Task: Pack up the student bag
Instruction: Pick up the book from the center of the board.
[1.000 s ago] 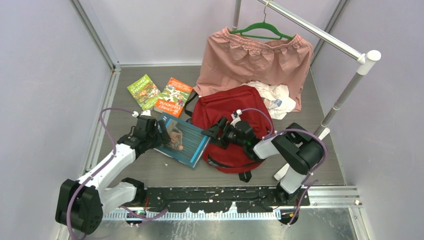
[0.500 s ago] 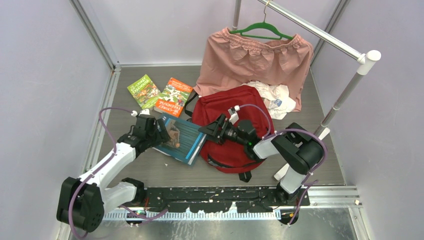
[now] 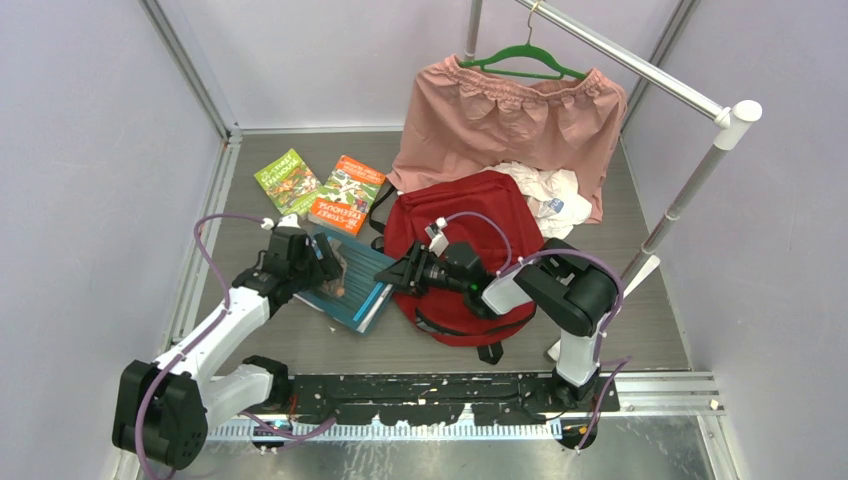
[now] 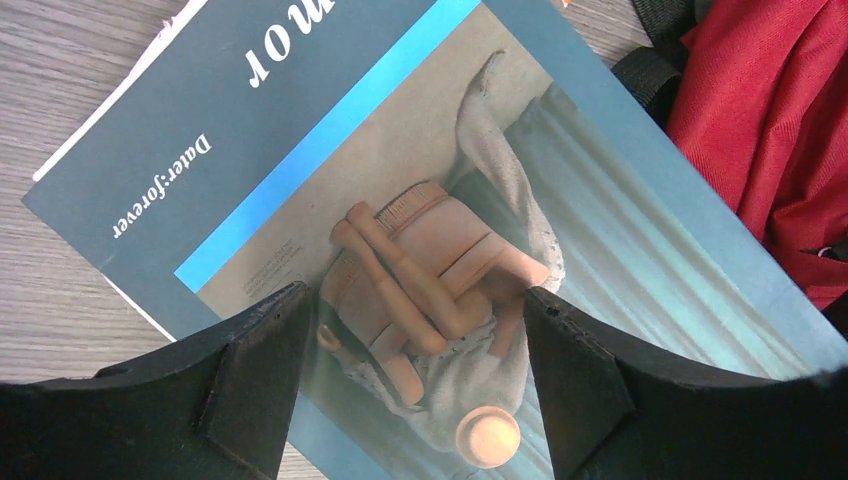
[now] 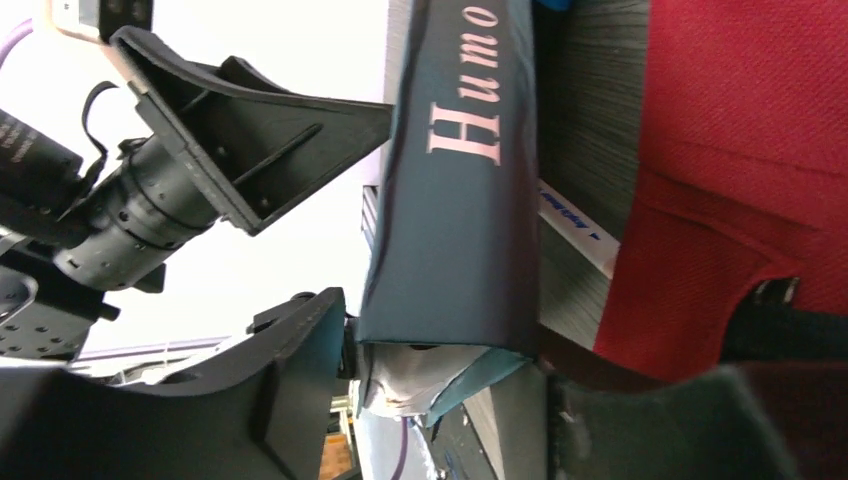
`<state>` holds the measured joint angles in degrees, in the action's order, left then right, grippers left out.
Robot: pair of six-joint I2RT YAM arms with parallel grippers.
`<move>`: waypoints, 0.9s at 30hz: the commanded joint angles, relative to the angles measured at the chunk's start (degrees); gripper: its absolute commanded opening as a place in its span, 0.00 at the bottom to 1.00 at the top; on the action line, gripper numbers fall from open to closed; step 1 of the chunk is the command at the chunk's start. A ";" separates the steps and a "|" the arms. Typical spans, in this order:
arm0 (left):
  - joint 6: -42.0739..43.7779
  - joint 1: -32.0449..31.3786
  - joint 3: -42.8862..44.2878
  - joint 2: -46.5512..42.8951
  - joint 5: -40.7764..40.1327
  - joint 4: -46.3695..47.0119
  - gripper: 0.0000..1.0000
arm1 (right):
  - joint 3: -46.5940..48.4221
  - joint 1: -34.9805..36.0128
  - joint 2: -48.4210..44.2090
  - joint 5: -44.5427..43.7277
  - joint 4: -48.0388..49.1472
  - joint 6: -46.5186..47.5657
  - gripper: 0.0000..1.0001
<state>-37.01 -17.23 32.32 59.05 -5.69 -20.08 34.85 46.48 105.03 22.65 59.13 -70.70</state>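
Left gripper (image 3: 330, 265) above, right gripper (image 3: 387, 278) beside tilted book (image 3: 360, 295)

Matt red cloth student bag (image 3: 462, 206), glossy book (image 4: 400, 190)

Left gripper (image 3: 332, 266) low and forward, jaws spread wide; right gripper (image 3: 392, 277) level, pointed left toward it, jaws partly closed.

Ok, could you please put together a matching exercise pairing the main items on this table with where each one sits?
1. large dark-red fabric backpack
2. large teal-covered paperback book
3. pale pink fabric garment
4. crumpled white cloth

A. hanging at the back
B. just left of the backpack
C. middle of the table
D. between backpack and garment

Pairs: 1-C, 2-B, 3-A, 4-D.
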 commanded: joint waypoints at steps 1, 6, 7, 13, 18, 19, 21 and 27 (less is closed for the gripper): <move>0.58 -0.17 -1.08 -1.07 3.46 0.19 0.78 | 2.31 0.97 -1.06 -1.88 6.38 -0.73 0.52; 1.23 -0.02 0.70 -3.58 3.21 -2.16 0.78 | 0.46 0.79 -3.39 -2.73 4.82 -0.24 0.35; 1.30 0.19 1.56 -4.02 3.10 -3.20 0.78 | 0.00 0.76 -3.75 -2.52 5.60 -0.68 0.32; 1.23 0.36 7.90 -8.53 3.63 -11.26 0.78 | -1.88 0.65 -7.55 -1.37 5.52 -1.43 0.22; 2.12 0.36 12.47 -14.76 1.93 -17.10 0.80 | -4.54 -2.76 -15.88 7.34 2.24 -1.96 0.14; 2.27 0.36 13.48 -15.43 2.43 -18.18 0.80 | -5.53 -4.14 -18.08 9.91 1.84 -2.36 0.13; 3.10 0.36 15.49 -16.17 6.06 -19.83 0.80 | -7.93 -7.52 -23.76 14.64 -0.14 -2.72 0.10; 2.81 0.36 19.99 -19.09 12.36 -24.68 0.80 | -6.33 -12.20 -51.66 15.99 -45.15 17.48 0.01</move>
<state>-35.27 -17.12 48.58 42.09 1.61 -39.64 25.26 34.81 69.41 36.29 42.96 -68.60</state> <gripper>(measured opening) 0.798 0.352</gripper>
